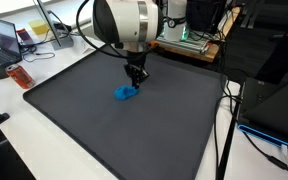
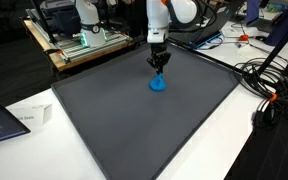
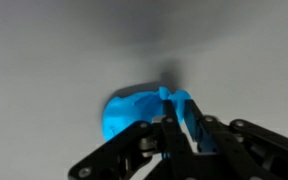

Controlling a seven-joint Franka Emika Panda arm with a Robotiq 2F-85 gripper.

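Gripper (image 3: 180, 132) jaws nearly together, closing around edge of blue cloth (image 3: 132, 113). Cloth lies mid dark grey mat (image 2: 124, 130) on white table (image 1: 29, 135). Lab clutter around: laptop (image 1: 4, 45), cables (image 2: 271, 85).

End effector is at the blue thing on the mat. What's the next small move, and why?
Probably to finish closing the fingers, without lifting yet. In the wrist view the end effector is still closing around a raised fold of the blue object, whose bulk lies on the dark mat. Closing further would firm up the pinch.
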